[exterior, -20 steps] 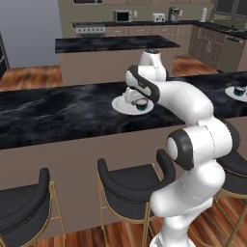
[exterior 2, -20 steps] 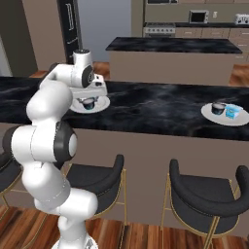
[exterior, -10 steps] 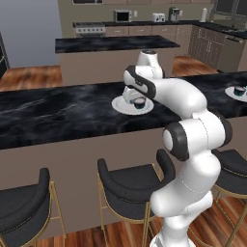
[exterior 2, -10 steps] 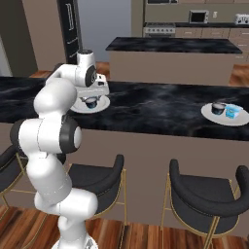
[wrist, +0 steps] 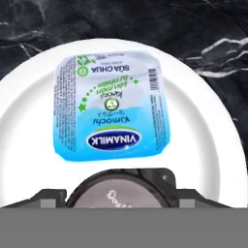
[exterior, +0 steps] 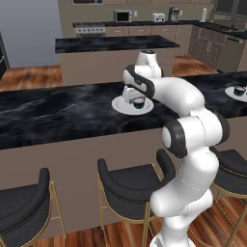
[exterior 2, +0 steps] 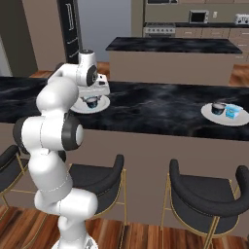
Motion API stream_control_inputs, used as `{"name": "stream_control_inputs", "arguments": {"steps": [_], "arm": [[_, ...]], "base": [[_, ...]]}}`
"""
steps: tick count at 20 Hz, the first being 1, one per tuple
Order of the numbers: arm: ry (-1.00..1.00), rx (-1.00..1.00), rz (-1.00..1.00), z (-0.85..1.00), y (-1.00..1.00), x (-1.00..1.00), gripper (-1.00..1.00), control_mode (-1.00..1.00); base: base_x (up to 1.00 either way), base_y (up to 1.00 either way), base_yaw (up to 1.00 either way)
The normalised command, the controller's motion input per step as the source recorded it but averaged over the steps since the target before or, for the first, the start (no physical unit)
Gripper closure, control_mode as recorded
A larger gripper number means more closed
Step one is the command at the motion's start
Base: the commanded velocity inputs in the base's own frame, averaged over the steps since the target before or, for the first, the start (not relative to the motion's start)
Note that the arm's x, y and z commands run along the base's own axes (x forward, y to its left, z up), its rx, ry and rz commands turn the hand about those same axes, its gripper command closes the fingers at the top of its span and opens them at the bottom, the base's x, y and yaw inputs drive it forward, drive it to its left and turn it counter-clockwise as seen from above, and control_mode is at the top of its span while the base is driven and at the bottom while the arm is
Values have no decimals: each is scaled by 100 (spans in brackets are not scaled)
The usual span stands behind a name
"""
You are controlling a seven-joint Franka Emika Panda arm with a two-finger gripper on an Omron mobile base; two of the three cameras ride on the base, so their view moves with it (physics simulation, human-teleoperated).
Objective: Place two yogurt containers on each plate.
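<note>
Left base view: a black marble counter [exterior: 58, 113] runs across the frame, with dark bar stools [exterior: 130, 185] below it and a second island [exterior: 111, 44] behind. A white plate [exterior: 126, 106] sits on the counter with a dark yogurt cup [exterior: 139, 102] on it. The arm's wrist hangs directly over this plate and covers much of it. A second plate [exterior: 230, 94] lies far to the right, carrying another dark cup [exterior: 239, 90].

Right base view: the near plate [exterior 2: 97, 106] lies under the hand, the dark cup [exterior 2: 90, 101] visible beneath it. Well apart to the right, the other plate [exterior 2: 219, 116] holds a dark cup [exterior 2: 218, 108] and a light blue cup [exterior 2: 232, 111] side by side.

Hand view: the camera looks straight down on the near plate [wrist: 29, 145]. A light blue yogurt cup [wrist: 110, 107] with a printed white lid stands at the centre; the dark cup [wrist: 123, 190] sits just beside it at the lower edge. The fingers [wrist: 123, 196] appear to stand apart on either side of the dark cup; whether they touch it cannot be told.
</note>
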Motion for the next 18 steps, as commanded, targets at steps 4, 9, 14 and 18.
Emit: {"name": "stream_control_inputs", "arguments": {"steps": [4,9,14,18], "arm": [[0,0,0,0,0,0,-100,-100],[0,0,0,0,0,0,-100,-100],[0,0,0,0,0,0,-100,-100],[0,0,0,0,0,3,-100,-100]], "base": [[0,0,0],[0,0,0],[0,0,0],[0,0,0]]}}
